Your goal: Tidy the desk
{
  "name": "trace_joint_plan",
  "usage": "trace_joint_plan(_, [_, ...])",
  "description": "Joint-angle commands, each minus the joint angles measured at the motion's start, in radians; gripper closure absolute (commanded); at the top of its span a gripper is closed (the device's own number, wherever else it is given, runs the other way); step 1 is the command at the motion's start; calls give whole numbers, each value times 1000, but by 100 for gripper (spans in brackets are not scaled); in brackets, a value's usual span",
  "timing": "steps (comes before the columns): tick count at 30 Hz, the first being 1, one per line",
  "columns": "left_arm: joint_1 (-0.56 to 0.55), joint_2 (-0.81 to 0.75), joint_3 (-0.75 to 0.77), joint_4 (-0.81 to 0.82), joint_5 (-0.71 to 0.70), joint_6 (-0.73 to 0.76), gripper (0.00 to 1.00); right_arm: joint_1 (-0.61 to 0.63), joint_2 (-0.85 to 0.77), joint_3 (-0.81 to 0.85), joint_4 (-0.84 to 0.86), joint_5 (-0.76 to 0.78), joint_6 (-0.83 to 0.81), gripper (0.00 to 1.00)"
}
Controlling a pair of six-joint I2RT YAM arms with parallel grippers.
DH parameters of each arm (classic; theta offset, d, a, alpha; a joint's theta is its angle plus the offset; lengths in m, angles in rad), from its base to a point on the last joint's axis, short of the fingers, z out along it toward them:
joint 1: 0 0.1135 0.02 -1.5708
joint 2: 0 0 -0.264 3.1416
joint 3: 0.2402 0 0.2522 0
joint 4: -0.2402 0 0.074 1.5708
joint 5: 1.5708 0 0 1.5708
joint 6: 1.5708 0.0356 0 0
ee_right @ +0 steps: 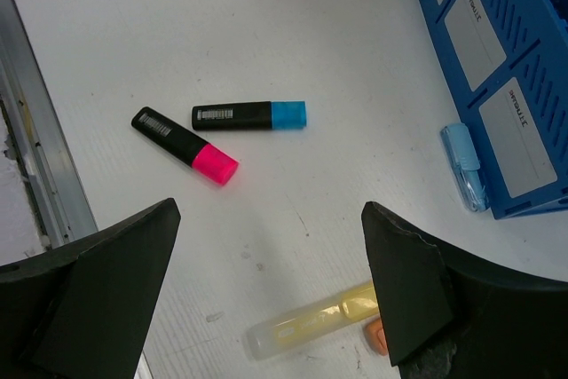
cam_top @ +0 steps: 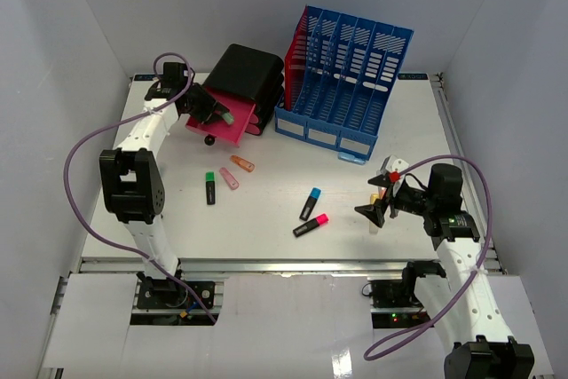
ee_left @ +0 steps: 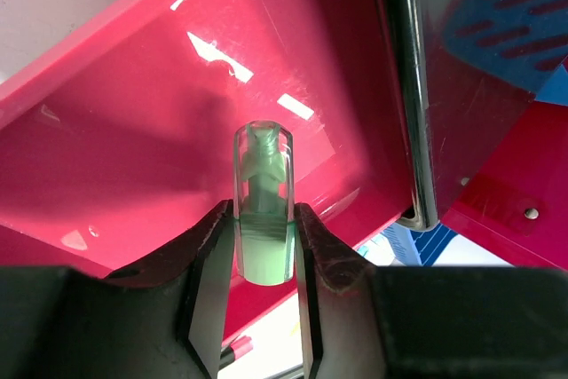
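The left gripper (ee_left: 264,235) is pinched on a pale green highlighter (ee_left: 263,175). Its two fingers (ee_left: 209,255) press the barrel from either side, and the clear cap end sticks out past the tips. The highlighter points into the pink drawer (ee_left: 133,130) of a black desk organizer (cam_top: 244,73) at the far left of the desk (cam_top: 266,210). Whether the cap touches the drawer floor cannot be told.

The right gripper (ee_right: 271,215) hangs over the near right part of the desk with its jaws spread wide, holding nothing and touching nothing. Below it, close to its right finger, a pale yellow highlighter (ee_right: 311,326) lies flat on the white top, with a small orange piece (ee_right: 376,336) just beside one end.

Farther out lie a black highlighter with a pink cap (ee_right: 186,144) and a black highlighter with a blue cap (ee_right: 248,115), near each other and at an angle. A light blue highlighter (ee_right: 466,166) lies against the front of the blue magazine rack (cam_top: 342,86), which stands at the far middle of the desk, just right of the organizer.

Toward the left centre, apart from both grippers, lie a black highlighter with a green cap (cam_top: 210,187), a pale pink highlighter (cam_top: 229,178) and a pale orange highlighter (cam_top: 242,163).
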Motion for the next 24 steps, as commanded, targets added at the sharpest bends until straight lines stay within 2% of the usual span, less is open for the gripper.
trace_joint_plan(1, [-4,-24,39,8,12,17,49,-5,18,21,-47,-82,-85,10])
trace_joint_plan(5, [-4,-35,46,8,32,38,33,-1,71,72,-124,-146,-194,10])
trace_joint_plan(9, [-3,-46,55,9,55,51,29,37,138,141,-158,-144,-240,10])
trace_joint_plan(12, [-2,-83,63,12,77,73,29,147,198,173,-101,-80,-208,10])
trace_joint_plan(15, [-1,-153,57,16,96,134,28,318,279,214,-36,116,-154,10])
trace_joint_plan(18, [9,-271,-21,34,109,229,25,518,411,275,35,292,-128,10])
trace_joint_plan(20, [19,-442,-114,82,100,278,18,602,492,316,99,436,-86,10])
trace_joint_plan(24, [37,-725,-344,145,50,352,4,727,721,429,272,579,75,10])
